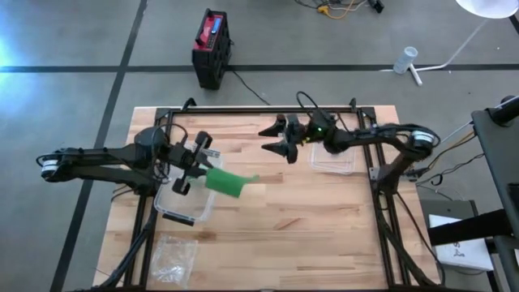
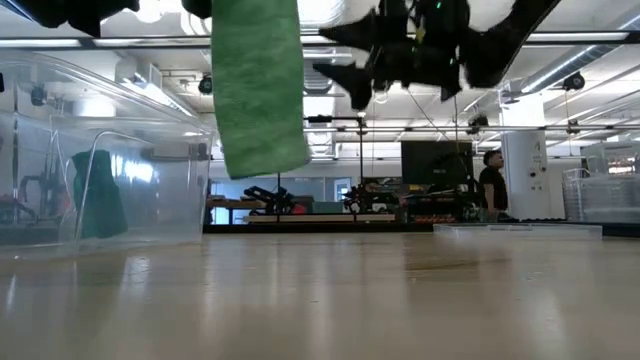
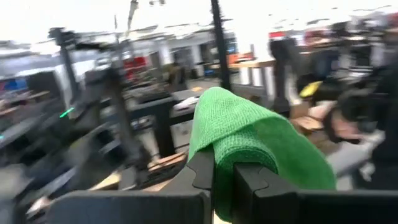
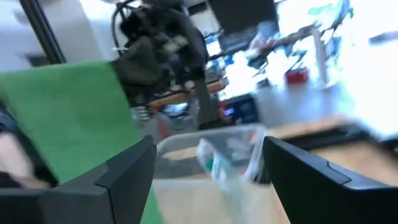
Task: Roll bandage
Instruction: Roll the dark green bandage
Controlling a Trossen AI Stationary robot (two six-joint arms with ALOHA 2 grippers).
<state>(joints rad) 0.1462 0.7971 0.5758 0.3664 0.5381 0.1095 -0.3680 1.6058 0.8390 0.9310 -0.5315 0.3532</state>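
Observation:
A green bandage (image 1: 231, 182) hangs in the air over the table's left middle; in the low view the bandage (image 2: 258, 90) is a broad strip hanging well above the wood. My left gripper (image 1: 195, 165) is shut on it. My right gripper (image 1: 281, 139) hovers to the right of and beyond the bandage with its fingers open and nothing between them (image 4: 211, 180); in its wrist view the bandage (image 4: 68, 118) shows ahead of it. My left gripper pinches one end of the bandage (image 3: 225, 163) between its two fingers (image 3: 200, 171). The fingers reach in about level from the table's left. The cloth rises out of the pinch, drapes over and hangs slack below, clear of the table.
A clear plastic container (image 1: 183, 204) stands under the left gripper near the table's left side, and something green (image 2: 97, 195) shows through its wall. A flat clear lid or tray (image 1: 332, 160) lies at the far right. A clear bag (image 1: 174, 256) lies at the near left corner.

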